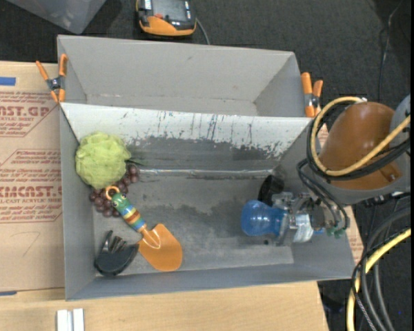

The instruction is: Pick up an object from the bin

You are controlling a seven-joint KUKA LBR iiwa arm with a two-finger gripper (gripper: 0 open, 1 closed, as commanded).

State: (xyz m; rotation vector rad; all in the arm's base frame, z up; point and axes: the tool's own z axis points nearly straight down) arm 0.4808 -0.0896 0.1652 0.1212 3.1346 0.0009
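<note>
My gripper (295, 221) is low in the bin's front right corner, close to the right wall. A blue rounded thing (257, 219), bulb-shaped, lies on the bin floor directly to its left, with its narrower right end against the gripper. A small black thing (268, 185) sits just behind them by the right wall.
On the left side lie a green leafy ball (101, 159), a bunch of dark purple grapes (110, 197), an orange toy shovel (155, 243) with a striped handle, and a black brush-like thing (113, 255). The arm, with an orange cover and cables, comes over the right rim.
</note>
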